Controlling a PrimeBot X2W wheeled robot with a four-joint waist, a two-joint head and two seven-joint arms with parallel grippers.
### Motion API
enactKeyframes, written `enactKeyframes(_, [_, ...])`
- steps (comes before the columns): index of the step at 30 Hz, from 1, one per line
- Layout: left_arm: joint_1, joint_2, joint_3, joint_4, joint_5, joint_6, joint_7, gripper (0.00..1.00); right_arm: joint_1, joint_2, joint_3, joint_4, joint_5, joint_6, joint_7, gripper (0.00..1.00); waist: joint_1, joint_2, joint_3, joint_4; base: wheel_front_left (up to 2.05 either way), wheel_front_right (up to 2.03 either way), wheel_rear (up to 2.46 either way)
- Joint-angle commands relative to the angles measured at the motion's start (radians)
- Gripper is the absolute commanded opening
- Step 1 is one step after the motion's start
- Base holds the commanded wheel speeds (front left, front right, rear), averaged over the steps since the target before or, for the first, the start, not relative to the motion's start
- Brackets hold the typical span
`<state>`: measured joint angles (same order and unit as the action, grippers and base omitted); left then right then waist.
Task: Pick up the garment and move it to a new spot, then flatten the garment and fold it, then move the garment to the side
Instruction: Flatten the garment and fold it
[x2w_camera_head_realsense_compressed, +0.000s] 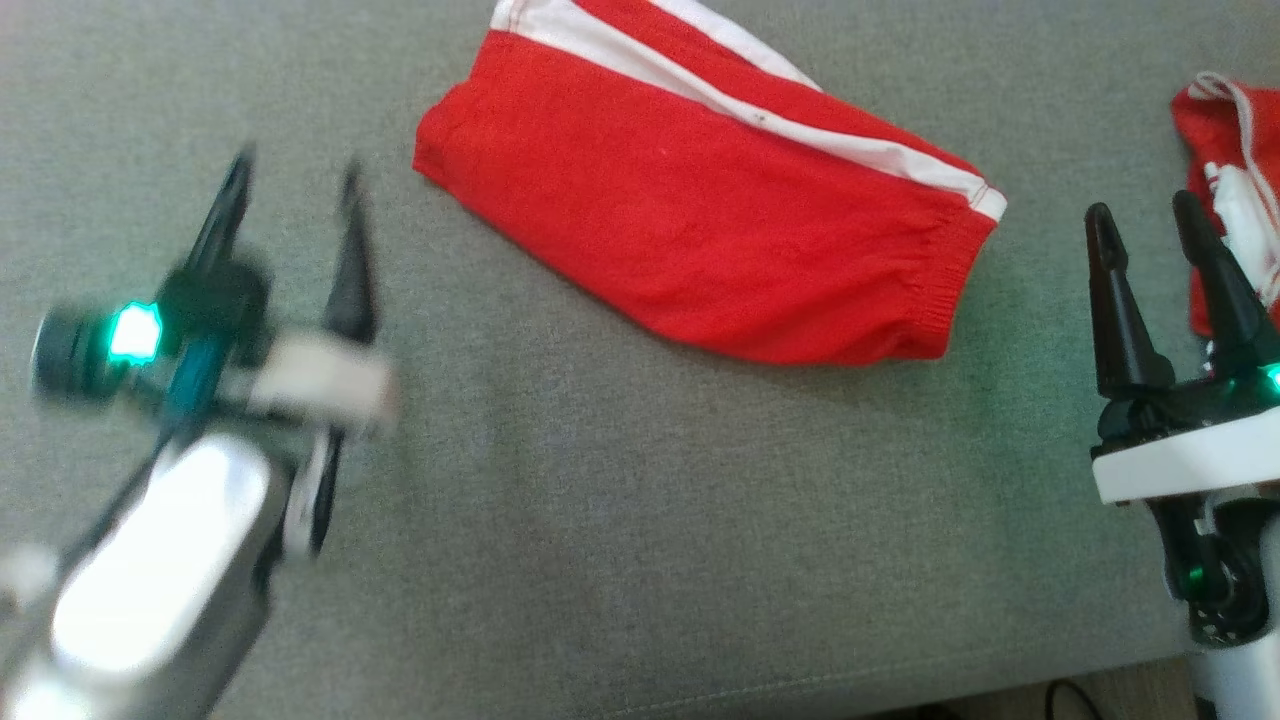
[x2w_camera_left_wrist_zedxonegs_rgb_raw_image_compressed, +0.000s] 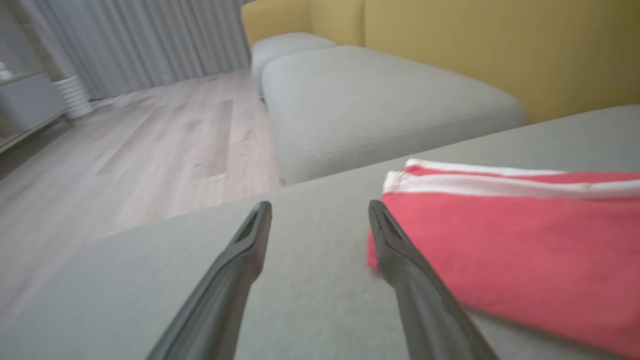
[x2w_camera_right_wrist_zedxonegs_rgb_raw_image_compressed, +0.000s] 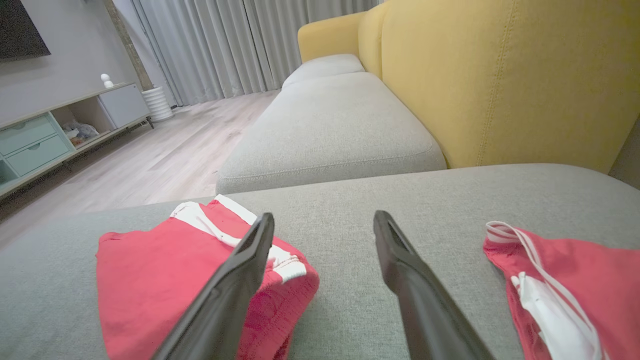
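From my seat, the garment (x2w_camera_head_realsense_compressed: 700, 200) lies on the grey seat cushion (x2w_camera_head_realsense_compressed: 640, 520), ahead of both tools and between them. The left tool (x2w_camera_head_realsense_compressed: 297, 165) sits at the lower left, blurred, with its two dark fingers spread apart and nothing between them. Through the left wrist camera, its right-hand finger overlaps the garment's near corner; I cannot tell if it touches the cloth. The right tool (x2w_camera_head_realsense_compressed: 1142, 205) stands at the lower right, also released and empty, just beside the garment's gathered end. In the right wrist view the garment lies to the left, partly hidden behind one finger.

The garment is red cloth folded into a rough oblong, lying flat and slanted across the cushion. White stripes run along its far edge, and the end nearest the right tool has a gathered, elastic-looking hem with a white edge.

A second red garment (x2w_camera_head_realsense_compressed: 1200, 130) with white cord and trim lies bunched just beyond the right tool, apart from the folded one. Bare cushion lies between each tool and the garment. Farther off I see a yellow backrest (x2w_camera_right_wrist_zedxonegs_rgb_raw_image_compressed: 500, 75), another grey cushion (x2w_camera_right_wrist_zedxonegs_rgb_raw_image_compressed: 330, 130), a wooden floor (x2w_camera_right_wrist_zedxonegs_rgb_raw_image_compressed: 165, 155), grey curtains (x2w_camera_right_wrist_zedxonegs_rgb_raw_image_compressed: 225, 45) and a low cabinet (x2w_camera_right_wrist_zedxonegs_rgb_raw_image_compressed: 40, 140).
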<state>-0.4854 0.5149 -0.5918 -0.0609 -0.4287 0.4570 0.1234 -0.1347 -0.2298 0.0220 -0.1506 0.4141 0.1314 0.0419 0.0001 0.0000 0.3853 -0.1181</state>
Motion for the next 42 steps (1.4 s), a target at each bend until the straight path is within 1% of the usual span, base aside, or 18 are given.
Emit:
enactKeyframes(1, [-0.13,-0.008,0.008,-0.006,0.013,-0.042,0.034,1.0,-0.022,-0.017,0.012,-0.038,0.009,-0.001,0.001,1.0,-0.0001,0.0,0.025,-0.01,0.0,0.0,0.0])
enactKeyframes(2, [-0.13,-0.008,0.008,-0.006,0.013,-0.042,0.034,1.0,-0.022,-0.017,0.012,-0.038,0.009,-0.001,0.001,1.0,-0.0001,0.0,0.025,-0.01,0.0,0.0,0.0])
enactKeyframes(3, [-0.232,-0.057,-0.04,0.058,0.005,-0.101,0.101,1.0,-0.03,-0.018,0.015,-0.038,0.015,-0.001,0.002,1.0,-0.0001,0.0,0.045,-0.02,0.0,0.0,0.0])
enactKeyframes(4, [-0.232,-0.057,-0.04,0.058,0.005,-0.101,0.101,1.0,-0.03,-0.018,0.015,-0.038,0.015,-0.001,0.002,1.0,-0.0001,0.0,0.045,-0.02,0.0,0.0,0.0])
enactKeyframes(5, [-0.282,-0.084,-0.06,0.096,0.0,-0.129,0.129,1.0,-0.034,-0.018,0.017,-0.039,0.018,-0.001,0.001,1.0,-0.0001,0.0,0.057,-0.026,0.0,0.0,0.0])
enactKeyframes(9, [-0.447,-0.192,-0.114,0.314,-0.04,-0.223,0.242,1.0,-0.05,-0.015,0.023,-0.035,0.033,-0.001,-0.009,1.0,-0.0001,0.0,0.094,-0.049,0.0,0.0,0.0])
enactKeyframes(12, [-0.546,-0.255,-0.136,0.497,-0.058,-0.281,0.283,1.0,-0.06,-0.014,0.038,-0.031,0.043,-0.001,-0.016,1.0,-0.0001,0.0,0.116,-0.072,0.0,0.0,0.0])
enactKeyframes(15, [-0.621,-0.293,-0.15,0.666,-0.058,-0.317,0.297,1.0,-0.069,-0.014,0.052,-0.021,0.054,-0.001,-0.019,1.0,-0.0001,0.0,0.13,-0.094,0.0,0.0,0.0])
enactKeyframes(20, [-0.704,-0.336,-0.177,0.881,-0.045,-0.353,0.31,1.0,-0.069,-0.014,0.056,-0.006,0.072,-0.001,-0.021,1.0,-0.0001,0.0,0.138,-0.109,0.0,0.0,0.0])
enactKeyframes(22, [-0.72,-0.358,-0.193,0.949,-0.047,-0.373,0.345,1.0,-0.066,-0.014,0.056,-0.003,0.076,-0.001,-0.02,1.0,-0.0001,0.0,0.137,-0.11,0.0,0.0,0.0])
enactKeyframes(25, [-0.731,-0.392,-0.216,1.036,-0.065,-0.421,0.439,1.0,-0.065,-0.013,0.056,-0.002,0.085,-0.001,-0.018,1.0,-0.0001,0.0,0.132,-0.106,0.0,0.0,0.0])
enactKeyframes(26, [-0.734,-0.401,-0.223,1.056,-0.069,-0.435,0.467,0.83,-0.065,-0.013,0.056,-0.003,0.089,-0.001,-0.017,1.0,-0.0001,0.0,0.13,-0.104,0.0,0.0,0.0])
enactKeyframes(28, [-0.737,-0.415,-0.24,1.09,-0.073,-0.46,0.514,0.0,-0.067,-0.014,0.058,-0.006,0.092,-0.001,-0.015,1.0,-0.0001,0.0,0.128,-0.102,0.0,0.0,0.0])
enactKeyframes(31, [-0.741,-0.425,-0.274,1.128,-0.061,-0.492,0.56,0.0,-0.069,-0.014,0.061,-0.01,0.098,-0.001,-0.012,1.0,-0.0001,0.0,0.125,-0.1,0.0,0.0,0.0])
enactKeyframes(33, [-0.74,-0.429,-0.276,1.14,-0.066,-0.5,0.553,0.0,-0.069,-0.014,0.062,-0.011,0.101,-0.001,-0.011,1.0,-0.0001,0.0,0.123,-0.1,0.0,0.0,0.0])
enactKeyframes(35, [-0.739,-0.431,-0.278,1.14,-0.06,-0.488,0.51,0.0,-0.065,-0.012,0.06,-0.01,0.104,-0.001,-0.01,1.0,-0.0001,0.0,0.118,-0.099,0.0,0.0,0.0])
enactKeyframes(38, [-0.725,-0.434,-0.256,1.131,-0.08,-0.476,0.439,0.0,-0.055,-0.007,0.056,-0.006,0.112,-0.001,-0.007,1.0,-0.0001,0.0,0.102,-0.094,0.0,0.0,0.0])
enactKeyframes(42, [-0.69,-0.42,-0.212,1.097,-0.113,-0.446,0.331,0.0,-0.036,0.001,0.043,-0.005,0.111,-0.001,-0.006,1.0,-0.0001,0.0,0.069,-0.082,0.0,0.0,0.0])
